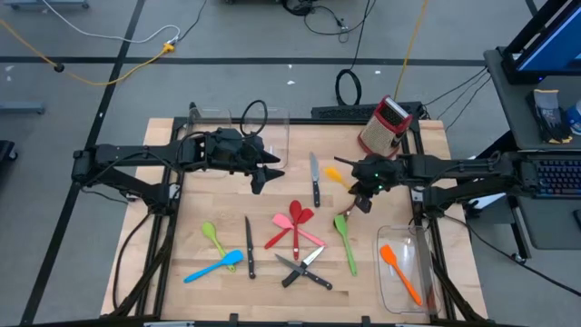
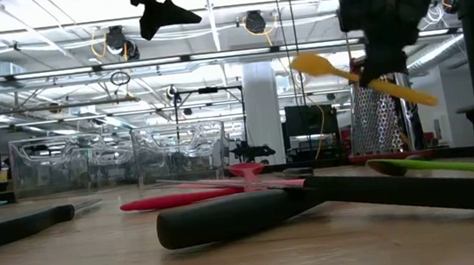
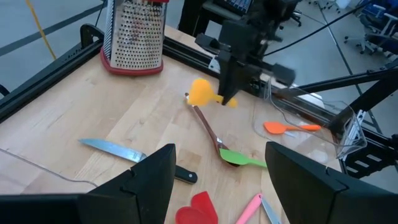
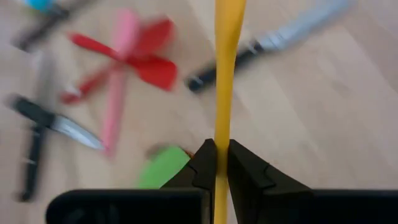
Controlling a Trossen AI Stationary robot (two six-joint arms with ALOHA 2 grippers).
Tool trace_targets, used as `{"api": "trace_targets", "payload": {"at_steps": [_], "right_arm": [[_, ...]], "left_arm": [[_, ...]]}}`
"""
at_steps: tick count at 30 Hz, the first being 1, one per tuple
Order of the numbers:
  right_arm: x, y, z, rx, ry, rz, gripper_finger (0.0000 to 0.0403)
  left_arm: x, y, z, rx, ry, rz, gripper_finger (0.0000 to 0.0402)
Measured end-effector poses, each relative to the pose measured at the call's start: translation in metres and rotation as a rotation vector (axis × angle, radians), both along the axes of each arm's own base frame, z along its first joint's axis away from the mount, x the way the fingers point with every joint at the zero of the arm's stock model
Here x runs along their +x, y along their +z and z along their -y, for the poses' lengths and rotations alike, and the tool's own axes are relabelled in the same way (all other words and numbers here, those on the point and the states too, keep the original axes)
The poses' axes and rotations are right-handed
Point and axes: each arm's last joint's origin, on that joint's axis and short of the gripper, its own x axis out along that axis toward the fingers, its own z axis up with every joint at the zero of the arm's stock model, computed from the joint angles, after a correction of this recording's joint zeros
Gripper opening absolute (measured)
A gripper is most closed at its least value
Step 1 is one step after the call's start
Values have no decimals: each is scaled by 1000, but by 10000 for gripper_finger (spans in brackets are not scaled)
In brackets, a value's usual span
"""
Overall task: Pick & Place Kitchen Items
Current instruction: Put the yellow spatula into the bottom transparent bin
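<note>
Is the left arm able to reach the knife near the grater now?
Probably yes: the left gripper is open and empty, and the knife lies uncovered beside it, nothing between them.

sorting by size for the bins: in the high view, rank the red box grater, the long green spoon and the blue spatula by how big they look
1. red box grater, bulkiest by far
2. long green spoon and blue spatula: similar lengths, too close to rank

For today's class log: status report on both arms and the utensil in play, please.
Right gripper shut on yellow spatula, lifted clear. Left gripper open, empty, hovering. Orange spatula already binned.
</note>
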Motion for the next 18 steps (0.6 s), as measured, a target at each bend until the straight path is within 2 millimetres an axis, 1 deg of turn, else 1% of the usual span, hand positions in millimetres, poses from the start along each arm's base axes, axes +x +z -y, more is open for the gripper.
{"api": "trace_targets", "payload": {"at_steps": [7, 18], "right_arm": [[18, 22, -5, 151, 183, 310, 17], [24, 42, -12, 302, 435, 515, 17]], "left_arm": [[0, 0, 0, 1, 0, 0, 253], [0, 0, 0, 9, -5, -2, 253]]}}
